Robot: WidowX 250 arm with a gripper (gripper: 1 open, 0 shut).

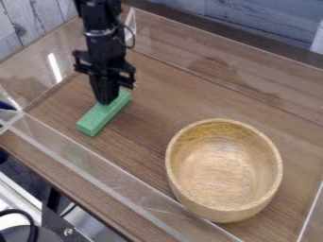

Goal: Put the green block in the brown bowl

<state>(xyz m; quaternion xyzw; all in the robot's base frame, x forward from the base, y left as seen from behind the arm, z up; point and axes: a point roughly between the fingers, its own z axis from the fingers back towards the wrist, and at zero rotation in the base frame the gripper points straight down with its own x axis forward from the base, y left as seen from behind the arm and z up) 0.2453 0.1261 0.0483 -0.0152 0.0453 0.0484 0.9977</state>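
I see hand (109, 95) pointing down, fingers closed on far end of green block (97, 119), block lying on surface (190, 85), well left of brown bowl (225, 123)

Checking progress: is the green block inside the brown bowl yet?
No, the green block lies on the table, outside the empty brown bowl.
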